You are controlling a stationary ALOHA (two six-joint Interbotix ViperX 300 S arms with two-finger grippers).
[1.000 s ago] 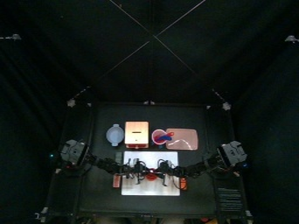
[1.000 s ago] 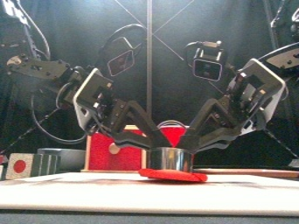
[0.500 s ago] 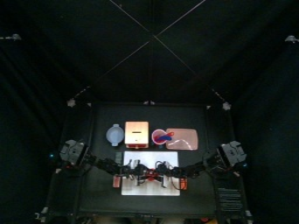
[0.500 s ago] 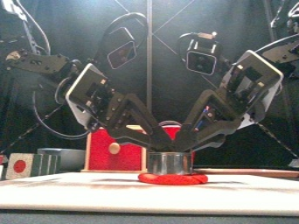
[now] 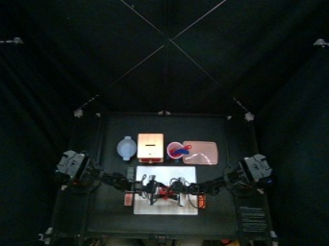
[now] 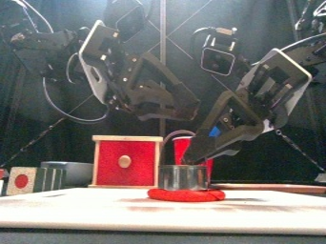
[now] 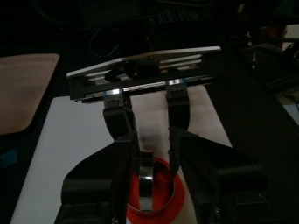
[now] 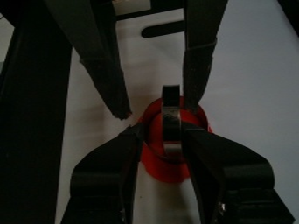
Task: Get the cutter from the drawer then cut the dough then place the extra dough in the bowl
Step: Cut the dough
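The round metal cutter [image 6: 185,177] stands pressed into the flat red dough [image 6: 186,194] on the white cutting board [image 6: 76,202]. My right gripper [image 6: 201,162] reaches down from the right and is open around the cutter's top; the right wrist view shows its jaws spread over the cutter [image 8: 172,122] above the dough [image 8: 170,162]. My left gripper [image 6: 192,116] hangs open above the cutter, clear of it. In the left wrist view the cutter [image 7: 149,173] and dough [image 7: 158,203] show between its spread jaws. In the top view both grippers, left [image 5: 152,189] and right [image 5: 184,191], meet over the board [image 5: 167,205].
Behind the board stand the wooden box with its red drawer front [image 6: 128,160], the blue-grey bowl [image 6: 57,174] to its left and the red cup [image 6: 182,148]. In the top view the bowl [image 5: 125,147], box [image 5: 150,147] and pink tray [image 5: 210,154] line the back.
My left gripper has let go and risen well above the cutter. The right gripper has also opened and risen a little, still close to the cutter, which sits lower into the dough.
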